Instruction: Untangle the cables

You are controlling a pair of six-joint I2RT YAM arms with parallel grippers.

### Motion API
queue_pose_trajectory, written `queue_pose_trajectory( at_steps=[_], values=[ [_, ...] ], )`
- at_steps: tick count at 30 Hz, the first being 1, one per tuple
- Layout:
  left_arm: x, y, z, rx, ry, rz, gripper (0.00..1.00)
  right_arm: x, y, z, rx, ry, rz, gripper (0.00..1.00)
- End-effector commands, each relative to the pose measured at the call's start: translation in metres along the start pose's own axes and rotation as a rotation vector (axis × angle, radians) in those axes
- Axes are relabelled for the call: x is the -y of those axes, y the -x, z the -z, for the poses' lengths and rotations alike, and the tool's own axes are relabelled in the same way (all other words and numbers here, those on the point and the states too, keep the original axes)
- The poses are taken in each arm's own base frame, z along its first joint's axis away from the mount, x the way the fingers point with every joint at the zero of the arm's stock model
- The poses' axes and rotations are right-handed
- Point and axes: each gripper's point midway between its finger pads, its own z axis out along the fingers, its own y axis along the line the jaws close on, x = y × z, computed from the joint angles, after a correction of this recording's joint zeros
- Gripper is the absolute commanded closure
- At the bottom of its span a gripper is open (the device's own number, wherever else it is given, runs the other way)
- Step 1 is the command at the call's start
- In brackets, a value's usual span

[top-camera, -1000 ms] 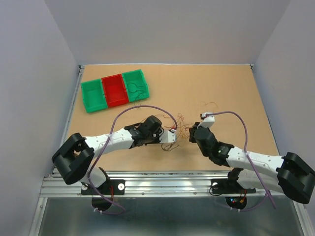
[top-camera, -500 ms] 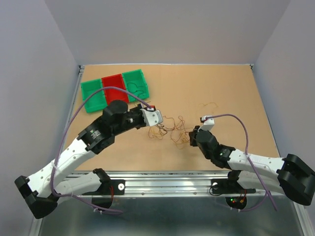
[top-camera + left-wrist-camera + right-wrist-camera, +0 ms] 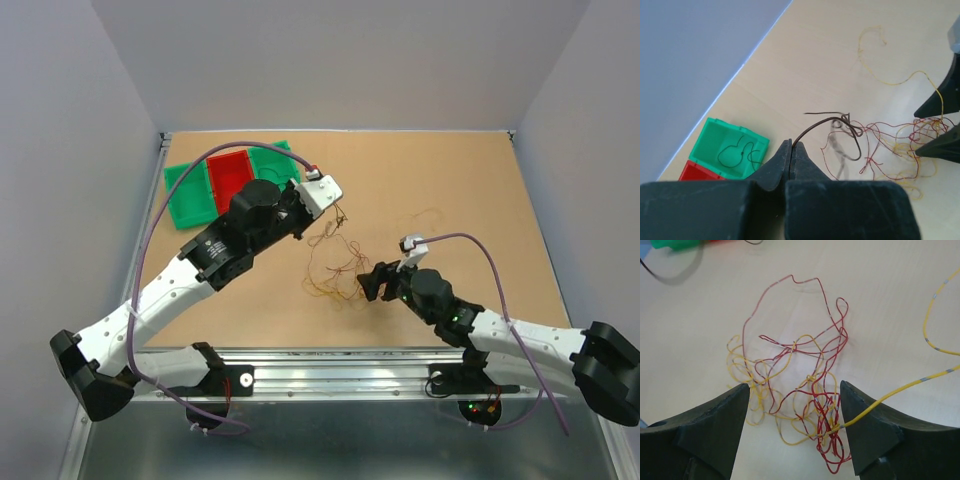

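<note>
A loose tangle of thin red and yellow cables point(image 3: 335, 270) lies on the table between the arms. It fills the middle of the right wrist view as the tangle point(image 3: 800, 385). My left gripper point(image 3: 336, 208) is raised above it, shut point(image 3: 791, 145) on one dark brown cable point(image 3: 832, 122) that hangs clear of the tangle point(image 3: 890, 145). My right gripper point(image 3: 372, 283) stands open point(image 3: 794, 387) at the right edge of the tangle, its fingers either side of the near loops, gripping nothing. One yellow strand point(image 3: 900, 390) runs past its right finger.
Three small bins stand at the back left: green point(image 3: 190, 195), red point(image 3: 230, 180) and a green one point(image 3: 730, 147) with a dark green cable point(image 3: 735, 152) in it. A lone yellow strand point(image 3: 430, 213) lies at the right. Lilac supply cables arch over both arms.
My left gripper has risen and moved back toward the bins, pulling the dark cable out of the tangle. My right gripper has opened, let go of the tangle and moved a little to the left.
</note>
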Motion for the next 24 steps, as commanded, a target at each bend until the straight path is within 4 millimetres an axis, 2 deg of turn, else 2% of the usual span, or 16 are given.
queue_pose_trajectory(
  at_steps=[1,7,8,11,12,13,14,15,18,19,21,22,24],
  values=[
    [-0.041,0.029,0.019,0.105,0.205,0.098,1.00,-0.016,0.019,0.006,0.084,0.099,0.005,0.21],
    [-0.076,0.013,0.013,0.060,0.352,0.139,1.00,-0.013,0.020,0.012,0.106,0.103,-0.019,0.20],
    [-0.090,0.006,0.011,0.036,0.397,0.150,1.00,-0.013,0.020,0.013,0.107,0.103,-0.021,0.20],
    [-0.110,-0.012,0.000,-0.030,0.446,0.175,1.00,-0.012,0.022,0.014,0.115,0.097,-0.022,0.20],
    [-0.128,-0.017,0.002,-0.046,0.486,0.188,1.00,-0.012,0.022,0.014,0.115,0.096,-0.024,0.20],
    [-0.134,-0.025,-0.003,-0.069,0.490,0.191,1.00,-0.012,0.022,0.014,0.115,0.097,-0.023,0.20],
    [-0.137,-0.025,-0.006,-0.070,0.476,0.184,1.00,-0.012,0.022,0.014,0.115,0.097,-0.020,0.20],
    [-0.151,-0.027,-0.003,-0.069,0.502,0.188,1.00,-0.012,0.023,0.014,0.116,0.097,-0.021,0.20],
    [-0.172,-0.033,-0.007,-0.097,0.544,0.179,1.00,-0.010,0.023,0.015,0.120,0.089,-0.023,0.20],
    [-0.177,-0.043,-0.015,-0.129,0.553,0.180,1.00,-0.010,0.024,0.016,0.124,0.091,-0.026,0.20],
    [-0.188,-0.045,-0.020,-0.150,0.559,0.177,1.00,-0.009,0.023,0.017,0.126,0.091,-0.030,0.20],
    [-0.196,-0.060,-0.028,-0.191,0.568,0.182,1.00,-0.009,0.023,0.018,0.124,0.093,-0.029,0.20],
    [-0.209,-0.066,-0.032,-0.213,0.600,0.177,1.00,-0.008,0.023,0.019,0.128,0.092,-0.031,0.20]
  ],
)
